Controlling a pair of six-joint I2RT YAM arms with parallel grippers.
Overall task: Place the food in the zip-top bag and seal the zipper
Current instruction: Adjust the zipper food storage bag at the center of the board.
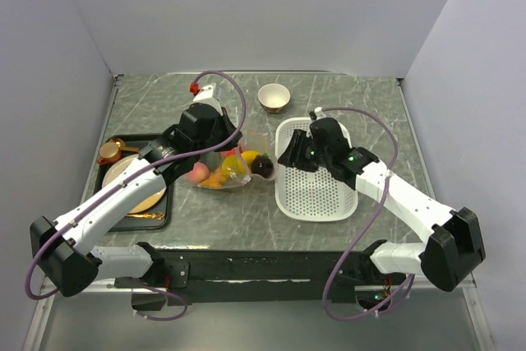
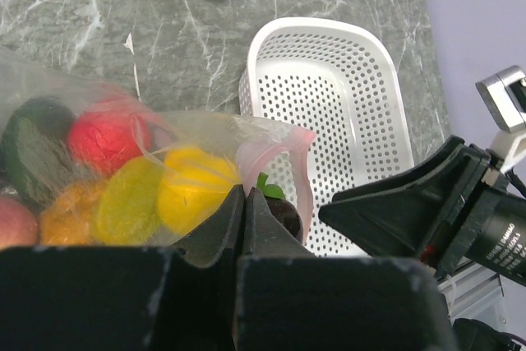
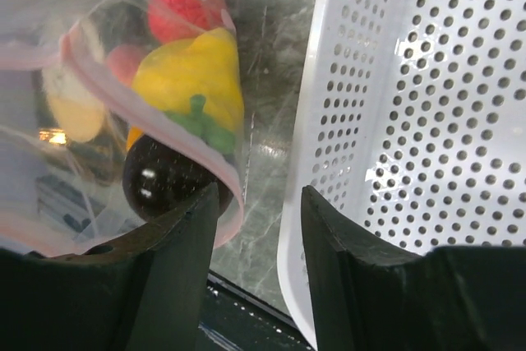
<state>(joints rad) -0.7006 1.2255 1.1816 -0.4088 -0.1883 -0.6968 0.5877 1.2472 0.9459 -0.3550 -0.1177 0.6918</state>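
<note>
Pinching the zip-top bag (image 1: pixel 222 168) near its mouth: my left gripper (image 2: pixel 243 203), jaws pressed together w/ film apparently caught between. My right gripper (image 3: pixel 259 211) hangs w/ fingers well apart, holding nothing; one finger is beside the bag mouth, the other over the rim of the white basket (image 3: pixel 411 121). Bag lies on the table (image 1: pixel 386 121) just left of the basket. The food (image 2: pixel 193 187) (red, yellow, green, orange, pink pcs.) sits inside. Dark brown piece (image 3: pixel 160 182) rests right at the mouth, partly under the zipper (image 2: pixel 306 172), which curls open, unsealed. Risks, in my judgement: (a) pressing the strip shut over that piece would jam the seal or squeeze the piece out; (b) film looks slick & crinkly, so my pinch may slip; (c) my right fingers may snag the basket rim & shove it instead of catching the zipper.
</note>
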